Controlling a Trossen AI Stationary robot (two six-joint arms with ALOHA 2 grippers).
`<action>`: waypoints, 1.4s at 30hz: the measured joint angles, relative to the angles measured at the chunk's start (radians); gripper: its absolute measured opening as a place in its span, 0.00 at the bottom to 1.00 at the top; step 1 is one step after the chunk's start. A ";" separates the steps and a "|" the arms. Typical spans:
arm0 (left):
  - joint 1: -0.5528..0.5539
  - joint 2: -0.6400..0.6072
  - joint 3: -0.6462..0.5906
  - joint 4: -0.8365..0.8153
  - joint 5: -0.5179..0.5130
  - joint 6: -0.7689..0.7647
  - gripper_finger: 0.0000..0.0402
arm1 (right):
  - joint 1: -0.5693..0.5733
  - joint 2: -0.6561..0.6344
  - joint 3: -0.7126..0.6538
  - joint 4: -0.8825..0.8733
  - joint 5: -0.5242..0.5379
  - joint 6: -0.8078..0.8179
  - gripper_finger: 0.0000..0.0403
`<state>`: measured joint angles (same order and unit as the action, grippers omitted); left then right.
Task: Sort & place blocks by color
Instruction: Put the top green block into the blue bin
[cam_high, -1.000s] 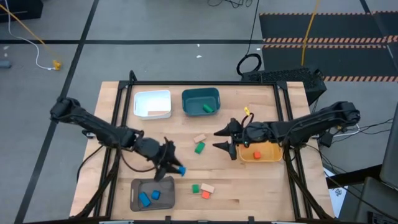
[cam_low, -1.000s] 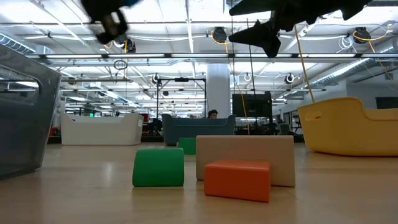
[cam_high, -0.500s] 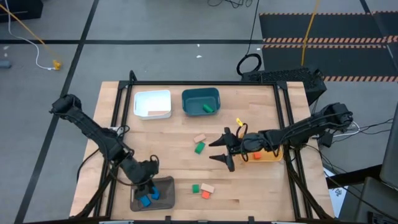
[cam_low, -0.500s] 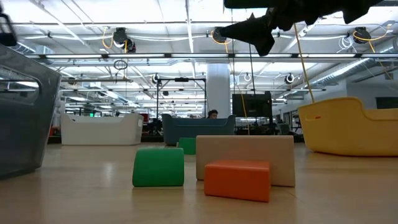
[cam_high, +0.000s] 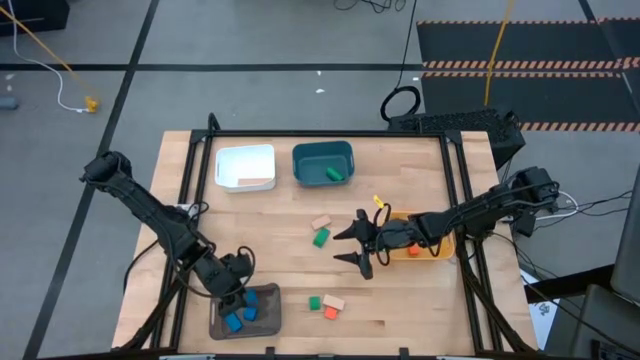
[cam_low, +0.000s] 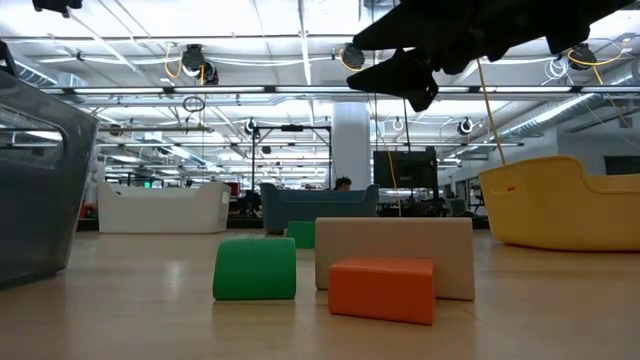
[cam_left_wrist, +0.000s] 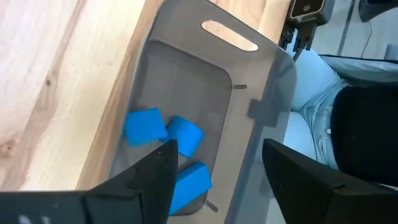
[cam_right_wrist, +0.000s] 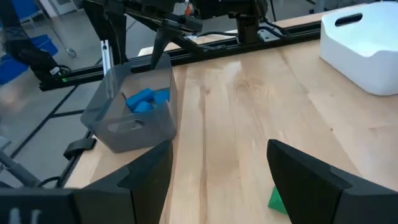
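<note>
My left gripper (cam_left_wrist: 217, 180) stands open above the grey bin (cam_left_wrist: 261, 106) at the table's near left. Three blue blocks (cam_left_wrist: 166, 134) lie on the bin's floor, one of them beside a fingertip and apart from it. My right gripper (cam_high: 350, 247) hangs open above the middle of the table with nothing between its fingers. A green block (cam_high: 320, 239) and a tan block (cam_high: 321, 222) lie just left of it. Nearer the front edge rest a green block (cam_low: 255, 268), a tan block (cam_low: 395, 255) and an orange block (cam_low: 382, 288).
A white bin (cam_high: 245, 167) holding a tan block and a teal bin (cam_high: 322, 163) holding a green block stand at the far side. A yellow bin (cam_high: 432, 247) with an orange block sits at the right, under my right arm. Bare wood lies between the bins.
My left gripper has carried a blue block from the table's middle toward the near left edge, over the grey bin, and has let it go; the block now lies in the bin with the other two. My right gripper has drifted a little toward the near left.
</note>
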<state>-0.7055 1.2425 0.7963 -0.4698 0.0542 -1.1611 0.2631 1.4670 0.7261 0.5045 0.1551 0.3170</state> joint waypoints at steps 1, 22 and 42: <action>0.000 0.000 0.000 0.000 0.005 0.001 0.59 | 0.000 0.000 0.000 0.000 0.000 -0.016 0.62; 0.306 0.001 0.000 0.186 -0.222 0.415 0.62 | -0.028 -0.024 -0.001 -0.059 0.003 -0.146 0.62; 0.458 0.441 0.001 0.677 -0.414 0.449 0.62 | -0.026 -0.228 0.004 -0.425 0.087 -0.041 0.62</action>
<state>-0.2473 1.6835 0.7978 0.2076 -0.3596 -0.7126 0.2375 1.2388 0.7300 0.0798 0.2418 0.2757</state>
